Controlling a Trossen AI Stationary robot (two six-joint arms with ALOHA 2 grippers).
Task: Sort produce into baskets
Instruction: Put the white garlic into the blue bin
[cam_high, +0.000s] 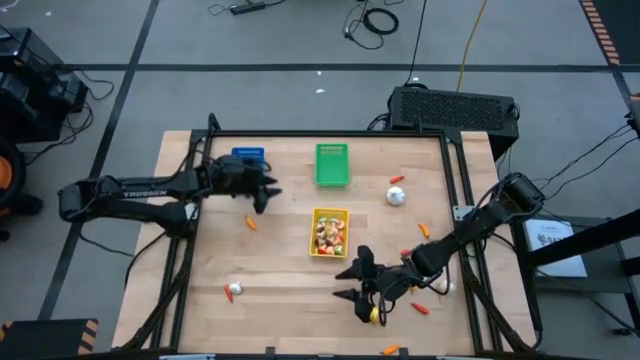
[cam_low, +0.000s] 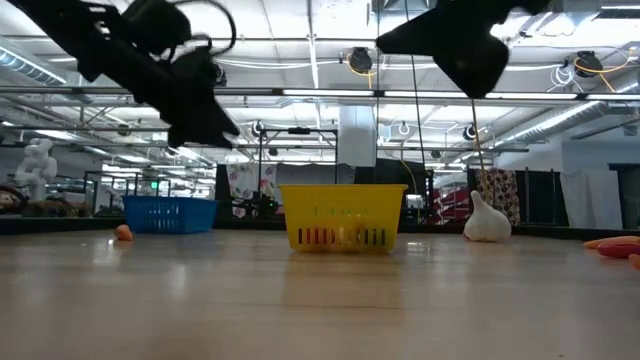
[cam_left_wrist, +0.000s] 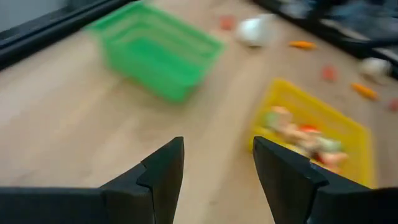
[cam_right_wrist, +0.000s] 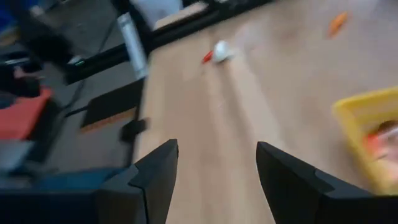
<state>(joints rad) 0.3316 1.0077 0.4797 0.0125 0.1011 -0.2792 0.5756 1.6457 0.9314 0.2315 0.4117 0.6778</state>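
The right gripper (cam_high: 356, 282) hovers over the near side of the light wooden table (cam_high: 280, 270), fingers spread and empty, as the right wrist view confirms with bare wood between them. Just beside it, on the side away from the fingertips, an orange-red carrot-like piece (cam_high: 423, 308) sits a little farther back along the arm. The risk here is that the forearm sweeps this loose bit off the near edge when it turns to reach it, since it lies behind the open fingers, not ahead.

Just beyond the right gripper's tips stands the yellow rectangular plastic basket (cam_high: 316, 246), already holding mixed produce; a careless approach could nudge it or tip pieces out.

The left gripper (cam_high: 262, 192) hangs released and empty near the blue plastic basket (cam_high: 248, 155), with a small orange piece (cam_high: 251, 223) on the table just ahead of it. The green plastic basket (cam_high: 332, 165) lies farther off, and a white round bulb (cam_high: 397, 196) with a red bit beside it farther still.

Both wrist views are smeared, so small pieces there cannot be identified. In the low view the green basket is not visible, and the yellow basket's contents stay unclear.
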